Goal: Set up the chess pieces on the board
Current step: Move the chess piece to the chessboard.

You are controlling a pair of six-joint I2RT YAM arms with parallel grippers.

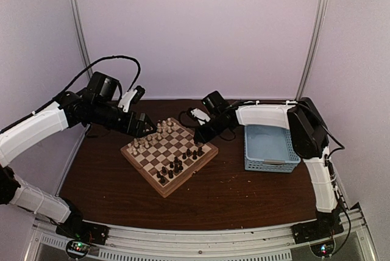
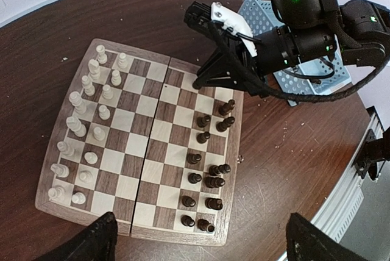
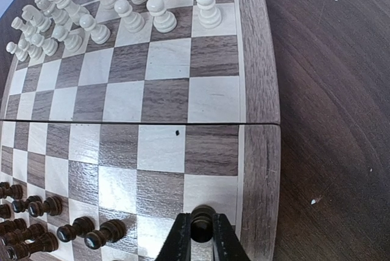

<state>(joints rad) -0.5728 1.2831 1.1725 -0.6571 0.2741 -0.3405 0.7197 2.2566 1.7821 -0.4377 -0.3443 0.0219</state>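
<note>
Right pincer: the right pincer (image 3: 203, 236) is drawn in narrow around the head of one dark piece (image 3: 203, 223). Its fingers (image 3: 181, 241) look pressed to both sides of the piece, though the contact itself is too small to confirm.
Left pincer: the left pincer (image 2: 204, 239) is spread wide with nothing between its fingers, and it hangs above the near edge of the board (image 2: 152, 133).
Where the held piece is: it sits low over the outer file on the dark side, just beside the board's tan border. Whether its base touches the square is hidden.
Where the rest are: the cream pieces (image 2: 91, 108) stand in two rows along one edge. The dark pieces (image 2: 207, 169) are gathered in two looser rows along the opposite edge. The board lies on the table (image 1: 231, 194), with a blue basket (image 1: 268, 145) beside it.
Weight: the piece is probably very light, so little squeeze should be needed.
Stiffness: it is turned wood, rigid, and unlikely to crush.
Slip: the rounded, smooth-looking profile could twist or squirt out of flat fingers.
Stability: the piece is narrow and tall for its base, so it tips easily and a nudge could topple its close neighbours.
Where to hold: best at the neck or just under the head, from above, with the fingers square to the piece.
Writing: no brand, label or lettering can be read on the pieces, board or basket.
</note>
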